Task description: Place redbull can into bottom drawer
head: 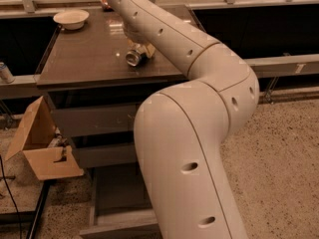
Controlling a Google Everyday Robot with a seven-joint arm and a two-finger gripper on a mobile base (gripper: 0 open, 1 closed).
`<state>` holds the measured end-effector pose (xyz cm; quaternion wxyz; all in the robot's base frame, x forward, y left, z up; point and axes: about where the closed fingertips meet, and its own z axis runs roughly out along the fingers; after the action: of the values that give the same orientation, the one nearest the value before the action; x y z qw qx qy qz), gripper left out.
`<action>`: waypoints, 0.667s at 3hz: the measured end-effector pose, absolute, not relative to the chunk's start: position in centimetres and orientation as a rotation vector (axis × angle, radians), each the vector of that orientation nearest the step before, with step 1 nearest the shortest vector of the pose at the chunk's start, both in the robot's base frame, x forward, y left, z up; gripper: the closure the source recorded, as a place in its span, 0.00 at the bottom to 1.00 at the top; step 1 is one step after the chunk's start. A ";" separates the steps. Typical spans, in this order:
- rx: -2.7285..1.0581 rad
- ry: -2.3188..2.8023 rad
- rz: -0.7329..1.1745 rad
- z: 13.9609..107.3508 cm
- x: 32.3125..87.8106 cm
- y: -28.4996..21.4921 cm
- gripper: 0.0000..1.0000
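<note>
The redbull can (133, 58) lies on its side over the dark tabletop (84, 54), its shiny silver end facing me. My gripper (139, 51) comes down on it from above at the end of the big cream arm (199, 133) and is closing on the can. The wrist hides most of the can's body. The bottom drawer (117, 195) is pulled open below the table, a shallow dark tray partly hidden behind my arm. The two drawers above it are shut.
A white bowl (71, 19) sits at the table's far left corner. An open cardboard box (42, 151) stands on the floor left of the drawers. Another small can (6, 72) rests on the ledge at far left. Speckled floor lies to the right.
</note>
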<state>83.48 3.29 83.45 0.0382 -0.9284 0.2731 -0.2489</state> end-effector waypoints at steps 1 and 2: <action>-2.848 0.838 -0.764 83.5 83.5 3.3 1.00; -2.838 0.821 -0.744 83.8 83.1 3.5 1.00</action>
<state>83.14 3.49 83.80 0.0475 -0.9305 0.2691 -0.2439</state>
